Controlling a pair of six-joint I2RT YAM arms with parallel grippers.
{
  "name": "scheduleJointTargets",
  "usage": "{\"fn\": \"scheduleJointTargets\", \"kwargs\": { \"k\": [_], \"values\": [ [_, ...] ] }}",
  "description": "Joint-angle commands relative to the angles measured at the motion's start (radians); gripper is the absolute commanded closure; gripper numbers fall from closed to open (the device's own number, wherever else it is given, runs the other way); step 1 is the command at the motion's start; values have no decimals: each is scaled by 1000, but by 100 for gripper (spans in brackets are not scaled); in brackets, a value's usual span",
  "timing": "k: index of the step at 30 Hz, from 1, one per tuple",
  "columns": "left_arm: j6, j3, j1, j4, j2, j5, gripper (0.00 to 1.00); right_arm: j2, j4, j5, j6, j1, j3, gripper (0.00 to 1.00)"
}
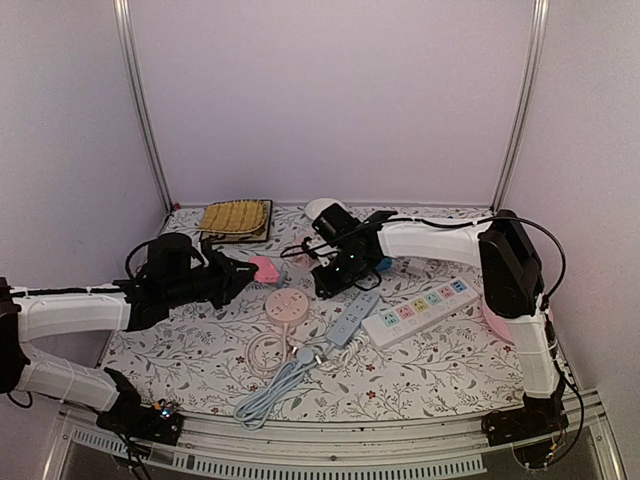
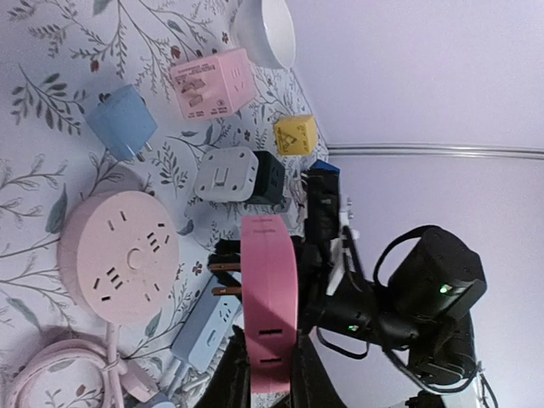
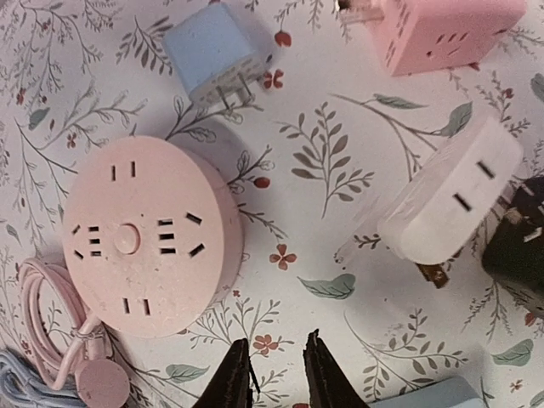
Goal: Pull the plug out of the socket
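My left gripper (image 2: 270,378) is shut on a pink plug (image 2: 270,297) and holds it in the air, its two brass prongs bare. It also shows in the top view (image 1: 265,268). The round pink socket (image 2: 119,255) lies on the table below and right of the plug, apart from it, with nothing plugged in. My right gripper (image 3: 276,348) hovers just right of the round socket (image 3: 149,238), jaws slightly apart and empty. A pale two-slot plug with brass prongs (image 3: 450,200) shows at the right; I cannot tell if it is the same plug.
A blue plug (image 2: 119,123), pink cube adapter (image 2: 212,81), grey adapter (image 2: 225,174), black cube (image 2: 272,178) and yellow cube (image 2: 296,134) lie beyond the socket. A blue-grey power strip (image 1: 355,318), a white multicolour strip (image 1: 420,312) and coiled cables (image 1: 270,385) lie in front.
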Motion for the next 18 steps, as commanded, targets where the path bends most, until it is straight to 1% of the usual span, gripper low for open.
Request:
{"fn": "scheduleJointTargets", "kwargs": {
  "k": [1, 8, 11, 13, 18],
  "values": [
    [104, 70, 12, -328, -60, -114, 100, -116, 50, -24, 35, -29, -1, 76],
    [146, 138, 13, -613, -100, -229, 100, -175, 85, -25, 53, -41, -15, 74],
    [161, 165, 21, -696, -96, -266, 100, -198, 102, -22, 59, -49, -36, 72],
    [172, 170, 32, -723, -90, -277, 100, -209, 108, -19, 63, -54, -45, 71],
    [177, 138, 64, -695, -80, -257, 100, -261, 112, 9, 63, -72, -85, 69]
  ]
}}
